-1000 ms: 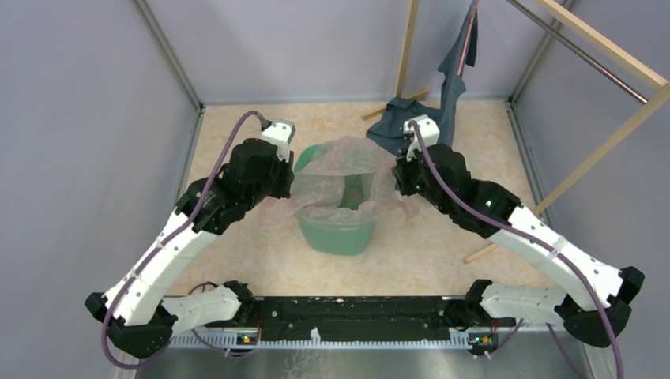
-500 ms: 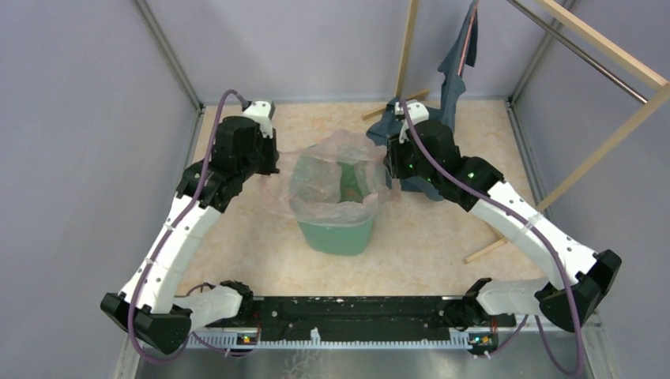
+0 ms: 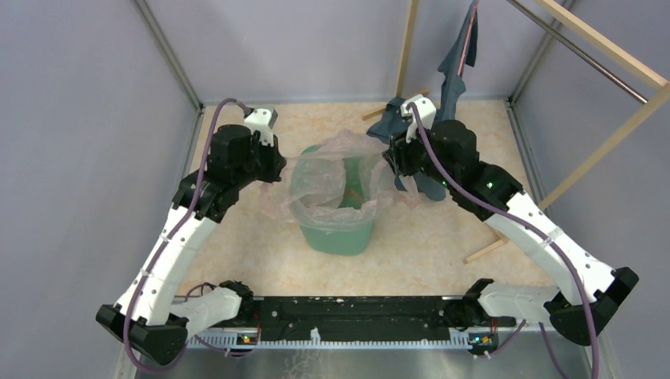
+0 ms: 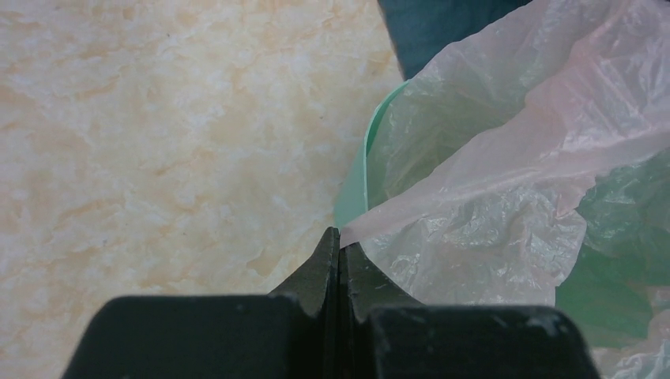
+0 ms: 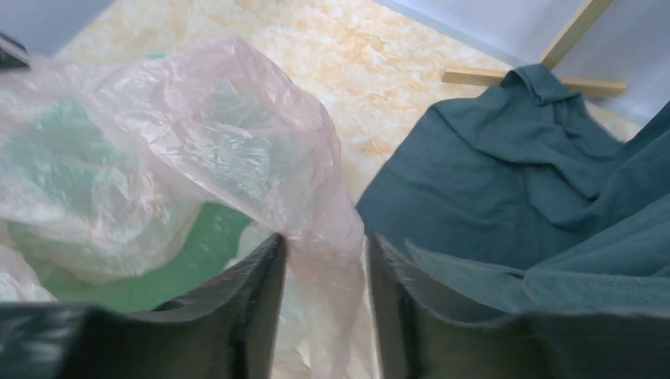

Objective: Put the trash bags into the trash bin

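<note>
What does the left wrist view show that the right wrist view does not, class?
Left wrist only: the left tool shut on an edge of the thin translucent pale-pink plastic film bag. Right wrist only: the right tool, jaws apart around the film, and a pale wooden bar. Both: the bag, mint-green plastic waste bin, dark blue-grey cloth garment, marbled beige table.

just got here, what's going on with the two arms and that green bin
Two robot arms are fitting a thin pink trash bag into the mint-green bin. The bag is draped over the bin's mouth, partly inside. The left claw is shut, pinching the bag's edge close by the rim. The right claw stands open on the other side, with a fold of film hanging loose between its fingers. A dark blue-grey garment lies next to it.
</note>
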Robot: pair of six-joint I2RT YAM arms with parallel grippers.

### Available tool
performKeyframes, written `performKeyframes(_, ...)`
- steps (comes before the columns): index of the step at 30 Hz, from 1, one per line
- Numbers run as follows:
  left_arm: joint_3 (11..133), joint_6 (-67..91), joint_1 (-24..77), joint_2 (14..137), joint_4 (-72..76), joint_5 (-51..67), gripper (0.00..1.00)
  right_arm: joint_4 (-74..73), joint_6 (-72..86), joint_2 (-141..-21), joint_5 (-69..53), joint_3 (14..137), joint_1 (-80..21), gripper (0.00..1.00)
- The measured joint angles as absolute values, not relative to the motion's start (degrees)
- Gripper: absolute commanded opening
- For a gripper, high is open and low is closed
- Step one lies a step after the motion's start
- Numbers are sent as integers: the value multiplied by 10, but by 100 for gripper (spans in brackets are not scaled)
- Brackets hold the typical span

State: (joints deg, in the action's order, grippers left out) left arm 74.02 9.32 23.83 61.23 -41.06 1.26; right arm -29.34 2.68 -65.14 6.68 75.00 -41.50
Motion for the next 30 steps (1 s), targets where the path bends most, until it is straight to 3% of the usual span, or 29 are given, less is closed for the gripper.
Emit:
performKeyframes(5,740,96,237,621,-401,13,0,-246,34,-667,78,742,-415,0)
performKeyframes(14,740,104,231,650,-394,10,0,-288,105,-745,-3,800,-405,0)
performKeyframes(23,740,105,229,652,-392,10,0,-361,178,-745,-257,806,-395,0)
performKeyframes(26,747,103,225,663,-391,10,0,-329,220,-742,-368,793,-336,0)
performKeyframes(30,762,96,212,695,-386,12,0,-292,261,-752,-428,780,-254,0)
